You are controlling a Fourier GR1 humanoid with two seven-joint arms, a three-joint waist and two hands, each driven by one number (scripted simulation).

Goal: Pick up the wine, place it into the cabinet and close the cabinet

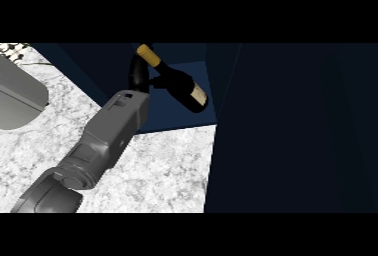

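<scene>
The dark wine bottle (181,85) has a gold cap and a pale label. It hangs tilted, cap to the upper left, over the blue inside of the open cabinet (173,120). My left hand (137,75) is curled round the bottle at its neck and shoulder, and the grey forearm runs down to the lower left. The cabinet's dark door (295,130) stands open and fills the right side of the view. I cannot tell whether the bottle's base touches the cabinet floor. My right hand does not show.
The white marbled counter (162,170) lies below the cabinet opening. A grey round-edged appliance (18,97) sits at the left edge. A dark cabinet wall (88,70) borders the opening at the left.
</scene>
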